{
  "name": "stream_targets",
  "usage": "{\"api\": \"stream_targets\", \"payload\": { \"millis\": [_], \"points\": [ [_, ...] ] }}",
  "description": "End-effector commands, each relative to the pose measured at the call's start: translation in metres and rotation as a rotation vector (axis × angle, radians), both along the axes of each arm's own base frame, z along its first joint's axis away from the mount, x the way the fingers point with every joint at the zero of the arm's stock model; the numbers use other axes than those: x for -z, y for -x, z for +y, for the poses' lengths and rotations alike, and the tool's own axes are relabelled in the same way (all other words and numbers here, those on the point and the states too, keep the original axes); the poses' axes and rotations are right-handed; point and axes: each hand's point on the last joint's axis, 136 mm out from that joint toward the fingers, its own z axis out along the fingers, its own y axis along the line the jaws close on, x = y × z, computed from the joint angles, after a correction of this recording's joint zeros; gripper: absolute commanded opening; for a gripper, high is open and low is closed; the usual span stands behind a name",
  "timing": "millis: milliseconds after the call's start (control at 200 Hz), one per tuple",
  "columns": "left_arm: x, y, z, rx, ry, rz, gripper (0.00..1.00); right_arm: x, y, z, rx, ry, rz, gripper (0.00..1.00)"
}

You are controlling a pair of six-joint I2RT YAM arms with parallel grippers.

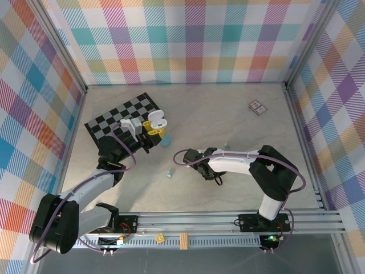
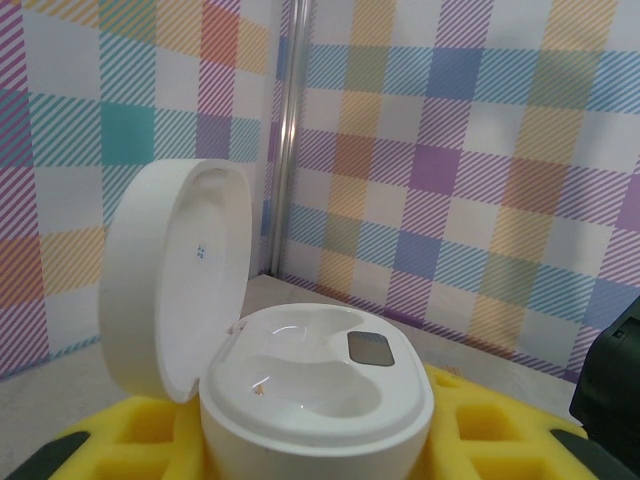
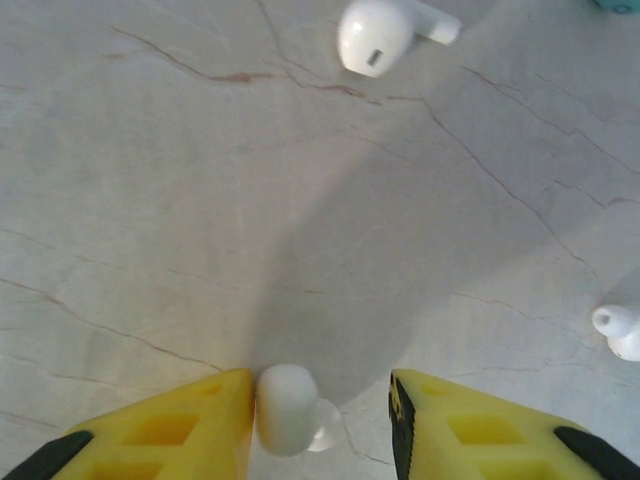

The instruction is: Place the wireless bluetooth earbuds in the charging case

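My left gripper [image 1: 153,129] is shut on the white charging case [image 1: 157,120], held above the table by the checkered mat. In the left wrist view the charging case [image 2: 318,385] sits between yellow fingers [image 2: 500,430] with its lid up and both wells empty. My right gripper [image 3: 320,400] is low over the table, jaws open. A white earbud [image 3: 285,410] rests against its left finger, with a gap to the right finger [image 3: 450,425]. Two more white earbuds [image 3: 385,32] [image 3: 620,332] lie beyond. From above, the right gripper [image 1: 215,176] is mid-table, with white earbuds [image 1: 170,172] [image 1: 227,145] nearby.
A black-and-white checkered mat [image 1: 120,117] lies at the back left. A pale blue case [image 1: 165,140] stands just in front of the left gripper. A small patterned card [image 1: 258,107] lies at the back right. Plaid walls enclose three sides, and a metal rail [image 1: 228,220] runs along the near edge.
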Motion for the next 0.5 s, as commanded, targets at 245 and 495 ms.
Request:
{"api": "stream_targets", "payload": {
  "millis": [245, 495],
  "points": [
    [-0.014, 0.004, 0.001, 0.023, 0.018, -0.048, 0.35, -0.001, 0.003, -0.02, 0.057, 0.058, -0.019, 0.35],
    [-0.015, 0.005, 0.001, 0.024, 0.02, -0.049, 0.35, -0.005, 0.0, -0.027, 0.09, 0.072, -0.038, 0.34]
  ]
}}
